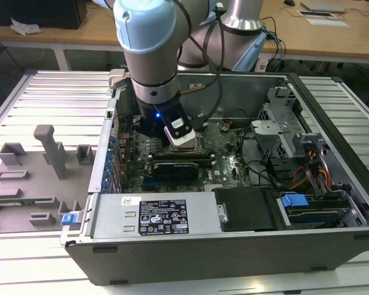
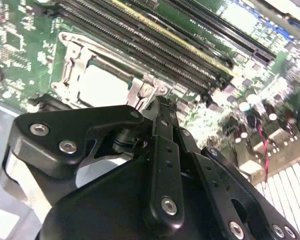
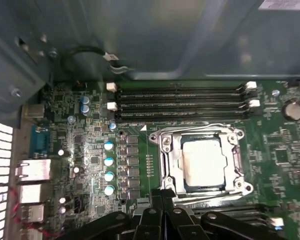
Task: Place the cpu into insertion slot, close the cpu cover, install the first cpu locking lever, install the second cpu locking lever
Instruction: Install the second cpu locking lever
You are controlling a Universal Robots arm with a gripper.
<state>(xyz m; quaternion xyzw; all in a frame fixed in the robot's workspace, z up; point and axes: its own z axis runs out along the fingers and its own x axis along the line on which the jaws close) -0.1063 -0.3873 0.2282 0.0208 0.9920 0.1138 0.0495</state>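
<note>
Black linkage fingers point(image 3: 162, 212) of my gripper point(image 3: 162, 192), drawn together and empty, hover at the silver metal cpu cover's point(image 3: 170, 162) edge. Pale square cpu point(image 3: 204, 162) sits in the motherboard's insertion slot point(image 3: 202, 187), cover down; I judge the chip light, rigid, fragile, best held by its edges.

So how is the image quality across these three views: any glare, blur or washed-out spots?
Second wrist view: the tool fills the foreground, and the board behind it blows out to white toward the bright side. First wrist view: evenly lit, the cpu slightly glary, the cpu cover readable. Exterior view: soft overall, the case interior shadowed under the arm.
</note>
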